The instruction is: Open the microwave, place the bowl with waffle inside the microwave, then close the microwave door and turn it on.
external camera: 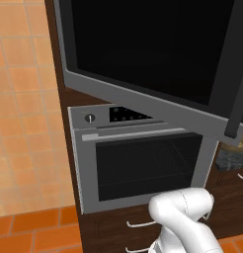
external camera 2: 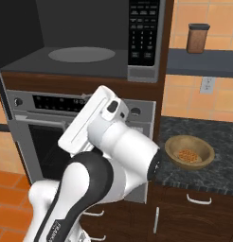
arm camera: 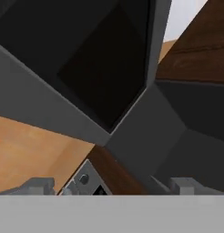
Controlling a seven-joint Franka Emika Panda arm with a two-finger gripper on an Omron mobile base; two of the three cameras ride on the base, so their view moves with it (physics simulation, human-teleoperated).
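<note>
the microwave door [external camera: 143,54] stands swung open, cavity bare. the bowl [external camera 2: 189,152] with the waffle [external camera 2: 187,154] sits near the desk's [external camera 2: 218,137] front edge, right of the arm. the end effector [arm camera: 111,186] faces the microwave [external camera 2: 90,40], fingers apart, holding nothing.

Microwave door [external camera: 143,54] swung open; cavity [external camera 2: 80,54] unobstructed.
</note>
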